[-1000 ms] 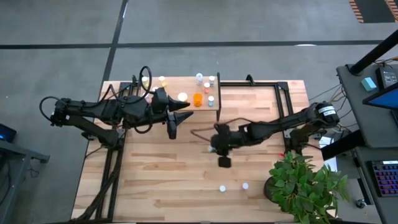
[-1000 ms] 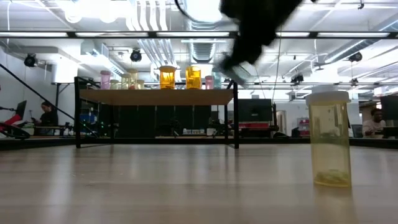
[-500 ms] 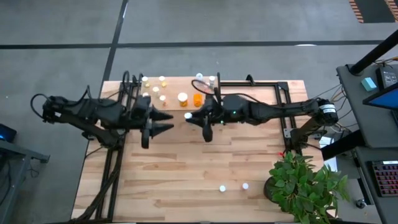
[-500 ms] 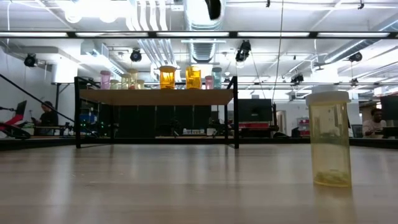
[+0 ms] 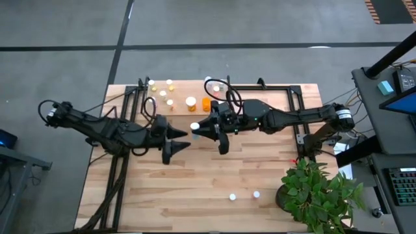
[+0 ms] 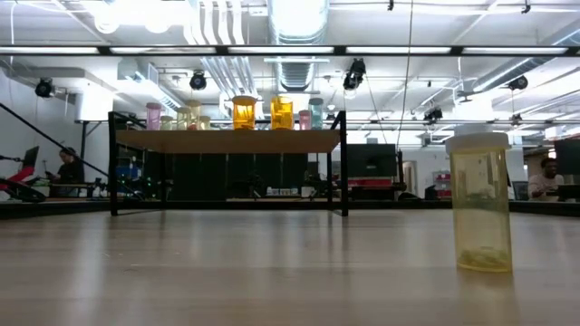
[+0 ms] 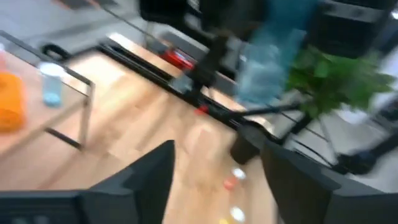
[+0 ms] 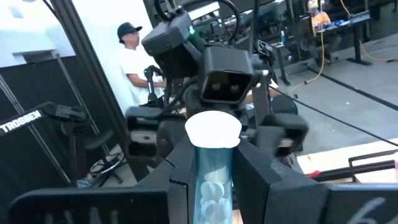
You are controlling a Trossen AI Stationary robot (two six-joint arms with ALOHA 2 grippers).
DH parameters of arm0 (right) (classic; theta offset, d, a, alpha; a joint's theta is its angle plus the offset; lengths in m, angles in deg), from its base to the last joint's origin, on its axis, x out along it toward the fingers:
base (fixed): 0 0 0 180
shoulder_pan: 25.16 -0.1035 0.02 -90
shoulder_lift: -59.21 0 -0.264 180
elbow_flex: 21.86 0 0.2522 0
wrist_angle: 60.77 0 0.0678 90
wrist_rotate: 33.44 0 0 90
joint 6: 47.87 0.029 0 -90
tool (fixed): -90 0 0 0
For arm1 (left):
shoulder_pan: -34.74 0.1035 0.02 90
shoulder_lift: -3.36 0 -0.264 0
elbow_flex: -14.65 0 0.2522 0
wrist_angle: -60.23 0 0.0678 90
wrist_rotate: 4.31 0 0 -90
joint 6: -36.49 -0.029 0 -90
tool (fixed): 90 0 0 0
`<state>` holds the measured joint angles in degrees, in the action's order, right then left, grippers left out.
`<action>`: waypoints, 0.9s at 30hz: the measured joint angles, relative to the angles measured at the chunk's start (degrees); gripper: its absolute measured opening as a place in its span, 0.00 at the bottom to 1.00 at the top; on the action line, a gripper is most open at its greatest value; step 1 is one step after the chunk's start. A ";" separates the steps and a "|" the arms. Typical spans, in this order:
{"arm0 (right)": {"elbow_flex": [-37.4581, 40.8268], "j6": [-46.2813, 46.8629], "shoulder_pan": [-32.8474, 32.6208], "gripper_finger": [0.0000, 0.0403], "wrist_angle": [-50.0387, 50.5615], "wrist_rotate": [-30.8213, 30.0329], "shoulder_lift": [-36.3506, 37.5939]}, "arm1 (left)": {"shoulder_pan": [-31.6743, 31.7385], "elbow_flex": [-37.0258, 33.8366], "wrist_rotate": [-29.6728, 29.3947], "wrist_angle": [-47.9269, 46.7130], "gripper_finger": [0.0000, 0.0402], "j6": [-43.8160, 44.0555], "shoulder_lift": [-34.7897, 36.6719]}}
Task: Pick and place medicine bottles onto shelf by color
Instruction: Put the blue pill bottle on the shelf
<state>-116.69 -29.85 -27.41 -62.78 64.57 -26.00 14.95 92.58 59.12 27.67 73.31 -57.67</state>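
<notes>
Looks like a robotics lab or workshop. Exposed ducts (image 6: 299, 54) and strip lights across the low view's top, grey concrete floor (image 5: 195, 26), equipment desk (image 5: 396, 97) at far right overhead.

Two dark jointed arms; looped black cables; tapered black fingers (image 8: 180, 168)

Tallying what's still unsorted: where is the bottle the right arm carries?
In the right gripper, a white-capped bottle is held upright; the high view shows it mid-table, just in front of the shelf.
</notes>
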 joint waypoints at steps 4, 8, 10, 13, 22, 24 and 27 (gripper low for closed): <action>-0.28 0.00 -0.20 0.16 -0.43 -0.29 -0.07 | 0.21 -2.17 -5.40 9.80 0.67 -6.28 -1.61; -0.29 0.27 -0.19 0.16 -2.71 -0.50 -0.09 | 0.17 -3.70 -5.46 19.73 0.70 -15.59 -5.77; -0.29 0.81 -0.19 0.16 -4.01 -0.50 -0.11 | 0.12 -4.12 -5.12 23.09 0.69 -17.23 -7.87; -0.29 1.51 -0.21 0.16 -4.90 -0.50 -0.07 | 0.13 -4.60 -5.07 27.21 0.67 -17.95 -10.22; -0.29 3.80 -0.54 0.16 -4.18 0.01 -0.09 | 0.13 -4.38 -4.90 33.75 0.55 -19.79 -12.02; -0.27 4.59 -0.54 0.16 -4.01 1.43 -0.06 | 0.13 -4.42 -4.77 33.79 0.54 -19.79 -11.45; -0.27 4.61 -0.73 0.16 -4.09 2.02 0.07 | 0.02 -4.42 -3.84 33.80 0.52 -20.13 -10.12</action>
<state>-116.96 -25.24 -28.14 -66.87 66.59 -25.92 14.96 88.16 55.28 61.46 53.18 -67.78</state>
